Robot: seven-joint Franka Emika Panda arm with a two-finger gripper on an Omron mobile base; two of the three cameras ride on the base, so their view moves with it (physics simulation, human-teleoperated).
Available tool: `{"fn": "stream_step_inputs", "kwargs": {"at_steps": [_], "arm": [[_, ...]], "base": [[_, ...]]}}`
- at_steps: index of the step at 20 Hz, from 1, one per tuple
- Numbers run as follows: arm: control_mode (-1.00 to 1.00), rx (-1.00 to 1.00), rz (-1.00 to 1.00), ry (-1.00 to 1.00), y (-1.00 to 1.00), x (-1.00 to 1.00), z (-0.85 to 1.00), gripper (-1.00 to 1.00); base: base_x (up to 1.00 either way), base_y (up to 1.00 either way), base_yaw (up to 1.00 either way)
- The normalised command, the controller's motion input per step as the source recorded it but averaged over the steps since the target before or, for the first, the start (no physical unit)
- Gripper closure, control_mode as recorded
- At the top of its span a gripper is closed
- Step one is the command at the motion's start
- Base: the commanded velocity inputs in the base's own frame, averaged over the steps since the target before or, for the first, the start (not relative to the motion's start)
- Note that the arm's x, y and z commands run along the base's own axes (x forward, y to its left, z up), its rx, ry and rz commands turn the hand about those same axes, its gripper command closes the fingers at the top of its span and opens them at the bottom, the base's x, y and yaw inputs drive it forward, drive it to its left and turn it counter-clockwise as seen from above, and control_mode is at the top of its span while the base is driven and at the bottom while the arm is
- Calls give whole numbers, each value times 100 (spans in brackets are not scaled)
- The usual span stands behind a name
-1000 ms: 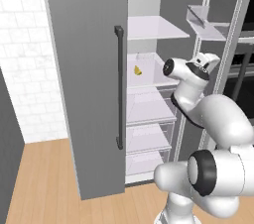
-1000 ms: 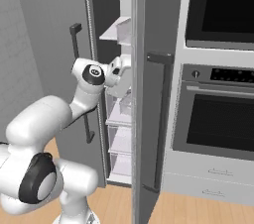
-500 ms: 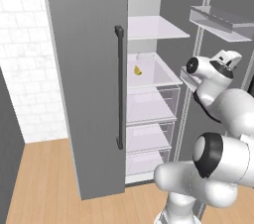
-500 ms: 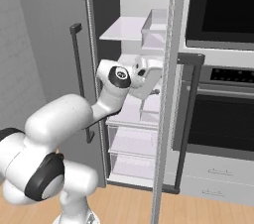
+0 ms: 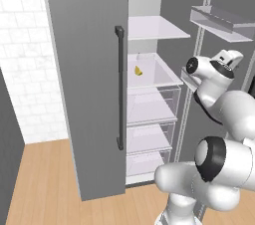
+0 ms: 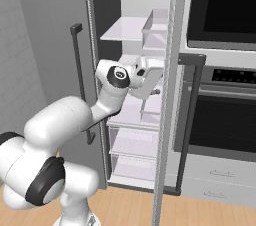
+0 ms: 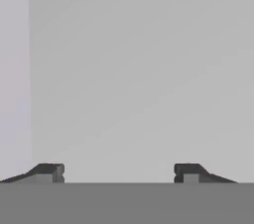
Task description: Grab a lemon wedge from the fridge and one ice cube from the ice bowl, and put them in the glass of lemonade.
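Observation:
The grey fridge [image 5: 89, 69] has its left door shut and its right door [image 6: 167, 95] swung wide, seen edge-on in the right base view. The tiny yellow lemon wedge [image 5: 138, 70] lies on a white shelf inside, above the clear drawers. My gripper [image 7: 119, 173] is open, nothing between its fingers, facing a flat grey surface close up. The hand [image 6: 150, 81] sits against the inner side of the right door, to the right of the wedge and apart from it. The ice bowl and the glass of lemonade are out of view.
A clear door bin [image 5: 221, 20] juts out above my hand. A built-in oven [image 6: 225, 115] with a light grey bar handle stands just right of the open door. A white brick wall [image 5: 25, 69] is on the left, over a wooden floor [image 5: 40, 184].
The right fridge door has swung further open, and my hand has moved right with it. The fridge's shelves now show more fully.

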Motion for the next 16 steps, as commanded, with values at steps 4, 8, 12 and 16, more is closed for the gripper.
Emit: {"fn": "stream_step_inputs", "kwargs": {"at_steps": [4,8,12,16], "arm": [[-100,0,10,5,69,0,27,-100],[-100,0,16,8,85,0,19,-100],[-100,6,16,1,99,0,2,-100],[-100,28,18,0,100,2,-40,-100]], "base": [[0,0,0],[0,0,0],[0,0,0],[0,0,0]]}}
